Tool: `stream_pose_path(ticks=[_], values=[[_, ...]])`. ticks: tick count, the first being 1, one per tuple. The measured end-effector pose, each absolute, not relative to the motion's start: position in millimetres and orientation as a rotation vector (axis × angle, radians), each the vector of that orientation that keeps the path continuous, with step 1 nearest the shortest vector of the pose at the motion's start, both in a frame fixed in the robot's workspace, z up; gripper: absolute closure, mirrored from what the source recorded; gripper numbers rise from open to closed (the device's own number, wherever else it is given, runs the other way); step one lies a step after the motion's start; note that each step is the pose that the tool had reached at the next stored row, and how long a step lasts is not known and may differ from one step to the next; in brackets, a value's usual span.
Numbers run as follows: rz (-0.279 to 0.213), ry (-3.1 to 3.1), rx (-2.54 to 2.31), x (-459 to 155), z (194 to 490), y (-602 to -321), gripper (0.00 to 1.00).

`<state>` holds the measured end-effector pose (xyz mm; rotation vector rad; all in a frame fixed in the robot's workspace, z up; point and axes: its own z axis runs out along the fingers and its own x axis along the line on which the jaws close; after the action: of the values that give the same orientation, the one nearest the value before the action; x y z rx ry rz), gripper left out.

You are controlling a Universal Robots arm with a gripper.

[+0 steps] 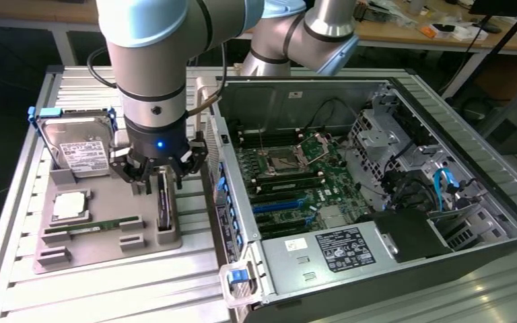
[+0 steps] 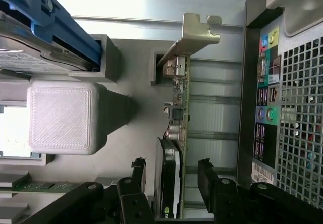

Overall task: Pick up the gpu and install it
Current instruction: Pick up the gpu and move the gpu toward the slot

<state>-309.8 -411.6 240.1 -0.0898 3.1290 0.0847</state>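
Presently my pincer (image 1: pixel 158 183) (image 2: pixel 171 162) stands partly open, straddling the gpu (image 1: pixel 163 205) (image 2: pixel 177 108) from above. Wrist view: the two black fingers (image 2: pixel 209 183) flank the card, one on each face, with a thin gap either side, so nothing is gripped. The gpu stands on its long edge in a slot of the grey holder (image 1: pixel 106 250) (image 2: pixel 131 82), close beside the computer case (image 1: pixel 474 155) (image 2: pixel 252 82). The exterior view gives the wider layout: the case lying open, its green motherboard (image 1: pixel 303 182) exposed, the holder on a ribbed aluminium table (image 1: pixel 106 289), and my arm coming straight down over the card. The wrist view gives the detail: the card's bent, silver metal bracket (image 2: pixel 194 37) at the end away from my fingers, a thin green board edge with small components, and a glossy black block on one face between my fingers. It also catches the case's rear panel with coloured ports and a perforated grille (image 2: pixel 303 133). The holder is matte grey plastic with a fine layered texture, blocky and square-cornered. Also slotted in it are a hard drive (image 1: pixel 79 153) (image 2: pixel 30 57) with a white label in a blue frame, a silvery square chip (image 1: pixel 68 205), and a slim green memory stick (image 1: pixel 92 227) (image 2: pixel 30 186).
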Motion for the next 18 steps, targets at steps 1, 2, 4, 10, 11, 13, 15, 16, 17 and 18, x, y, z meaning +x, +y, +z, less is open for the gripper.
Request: stream_pose_path(ticks=[1, 2, 4, 10, 11, 13, 15, 16, 17, 18], values=[[0.085, 3.129, -0.09, -309.8, 240.1, -411.6, 0.46], [0.085, 3.129, -0.09, -309.8, 240.1, -411.6, 0.46], [0.057, 3.13, -0.09, -309.8, 240.1, -410.7, 0.46], [0.037, 3.131, -0.09, -309.8, 240.1, -410.1, 0.46], [0.037, 3.131, -0.09, -309.8, 240.1, -410.0, 0.46], [0.037, 3.131, -0.09, -311.1, 240.1, -409.9, 0.46], [0.037, 3.131, -0.09, -311.7, 240.0, -409.8, 0.46], [0.037, 3.131, -0.09, -311.7, 240.0, -409.8, 0.46], [0.037, 3.131, -0.09, -311.6, 240.0, -409.8, 0.46], [0.037, 3.131, -0.09, -311.6, 240.0, -409.8, 0.46]])
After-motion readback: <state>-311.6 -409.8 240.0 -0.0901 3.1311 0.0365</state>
